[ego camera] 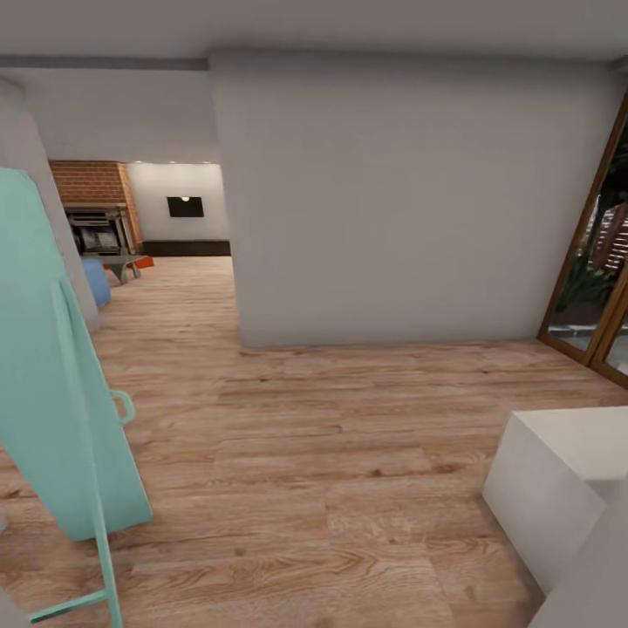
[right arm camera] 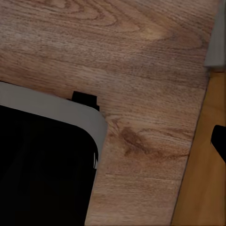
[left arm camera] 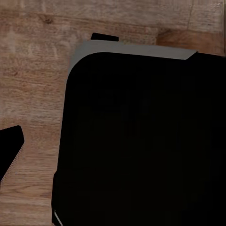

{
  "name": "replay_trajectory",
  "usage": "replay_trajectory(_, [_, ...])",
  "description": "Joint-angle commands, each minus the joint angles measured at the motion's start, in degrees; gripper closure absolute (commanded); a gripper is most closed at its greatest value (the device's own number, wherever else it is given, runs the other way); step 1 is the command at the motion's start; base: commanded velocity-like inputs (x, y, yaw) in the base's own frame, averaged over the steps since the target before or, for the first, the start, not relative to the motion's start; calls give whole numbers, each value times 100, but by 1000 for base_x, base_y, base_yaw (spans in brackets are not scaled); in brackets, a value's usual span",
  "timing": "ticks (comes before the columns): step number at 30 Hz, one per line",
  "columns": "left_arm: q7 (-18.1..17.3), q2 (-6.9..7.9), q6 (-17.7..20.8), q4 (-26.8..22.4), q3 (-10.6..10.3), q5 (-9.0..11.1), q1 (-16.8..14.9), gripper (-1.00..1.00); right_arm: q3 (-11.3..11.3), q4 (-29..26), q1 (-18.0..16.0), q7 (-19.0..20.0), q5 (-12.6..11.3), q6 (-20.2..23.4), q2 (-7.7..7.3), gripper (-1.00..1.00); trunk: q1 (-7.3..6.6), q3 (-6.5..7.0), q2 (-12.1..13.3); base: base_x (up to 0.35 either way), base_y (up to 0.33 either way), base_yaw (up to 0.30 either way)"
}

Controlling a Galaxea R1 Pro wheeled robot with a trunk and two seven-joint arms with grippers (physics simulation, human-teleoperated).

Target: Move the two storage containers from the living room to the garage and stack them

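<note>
A wood-plank hallway leads past a white wall (ego camera: 410, 201) toward the distant brick fireplace (ego camera: 92, 205), where one red-orange storage container (ego camera: 144, 261) shows on the floor. Whether either claw is open or closed cannot be told. Steering there risks clipping the leaning mint board (ego camera: 52, 366).

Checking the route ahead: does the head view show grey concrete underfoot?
No, the floor is light wood plank right up to the white wall.

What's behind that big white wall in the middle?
Left of the white wall, a room with a brick fireplace and something orange on the floor. The wall hides the rest.
</note>
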Motion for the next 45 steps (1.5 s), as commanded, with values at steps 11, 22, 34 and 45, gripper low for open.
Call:
replay_trajectory(11, [-6, -1, -40, -6, 7, 27, 4, -100, 31, 17, -6, 7, -53, 3, 30, -100, 3, -5, -2, 324, 0, 0])
replay_trajectory(22, [-3, -1, -26, -6, 7, 31, 1, -100, 28, 17, -6, 15, -47, -5, 26, -100, 3, -5, -2, 324, 0, 0])
replay_trajectory(34, [3, -1, -8, -3, 7, 27, 1, -100, 25, 17, -6, 8, -53, -13, 32, -100, 3, -5, -2, 324, 0, 0])
replay_trajectory(45, [3, -1, -28, -6, 14, 27, 2, -100, 21, 17, -6, 8, -53, -38, 32, -100, 3, -5, -2, 324, 0, 0])
